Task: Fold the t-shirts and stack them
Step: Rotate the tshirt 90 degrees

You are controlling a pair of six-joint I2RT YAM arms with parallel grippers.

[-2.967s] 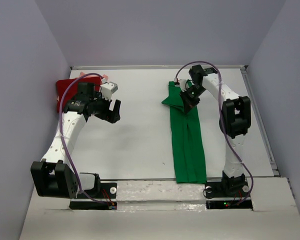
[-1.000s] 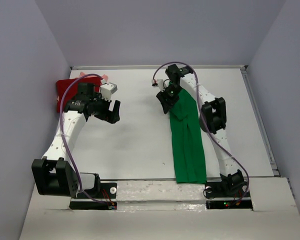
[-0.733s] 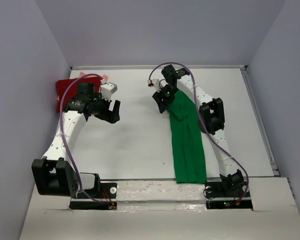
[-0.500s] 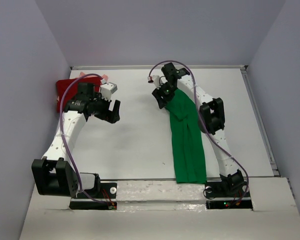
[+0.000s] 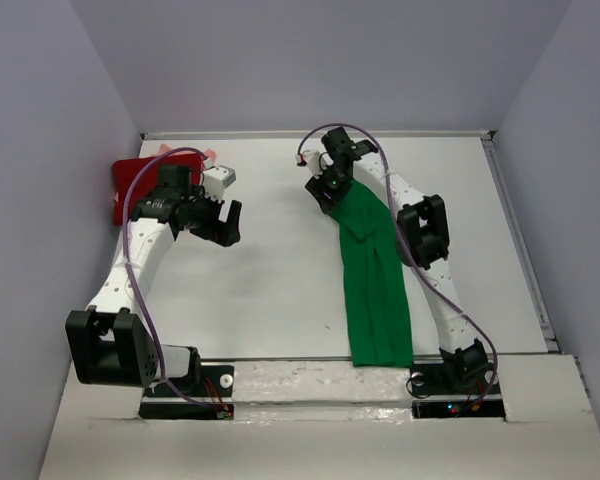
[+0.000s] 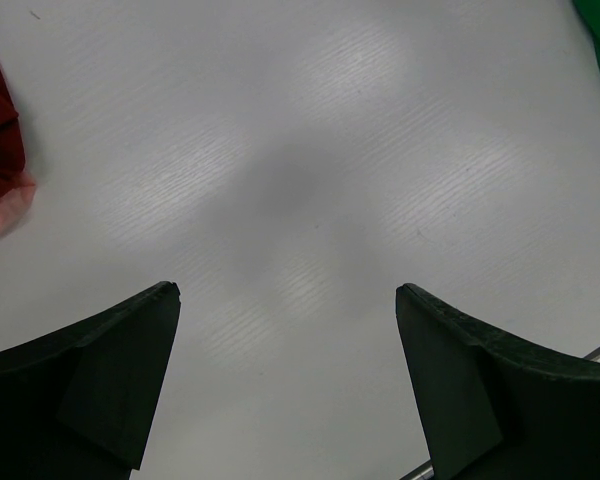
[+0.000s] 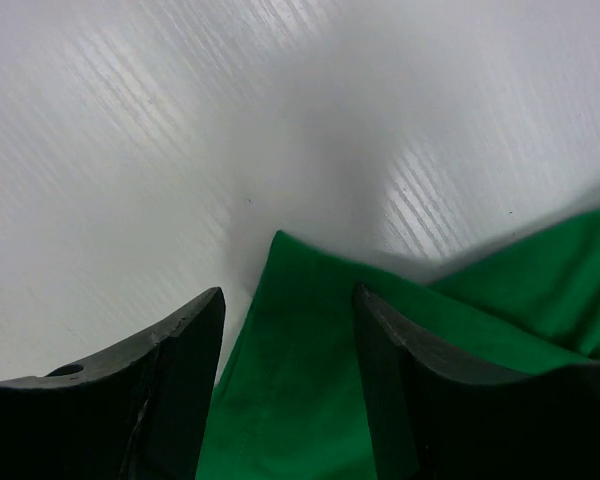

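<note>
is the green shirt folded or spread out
Folded lengthwise: the green shirt lies as a long narrow strip, its far end between the right gripper fingers.

Three t-shirts on one tabletop [image 5: 280,290], one green shirt [image 5: 375,290], one dark red shirt [image 5: 130,180] left of it, one pink shirt [image 5: 208,155] beside the red, two hands, left hand [image 5: 225,222], right hand [image 5: 320,195].

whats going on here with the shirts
The right end effector is at the far end of the green t-shirt, which lies as a long narrow strip on the table; the wrist view shows green cloth between its fingers. The left end effector hangs open over bare table, holding nothing. A dark red t-shirt with a pale pink one sits at the far left.
</note>
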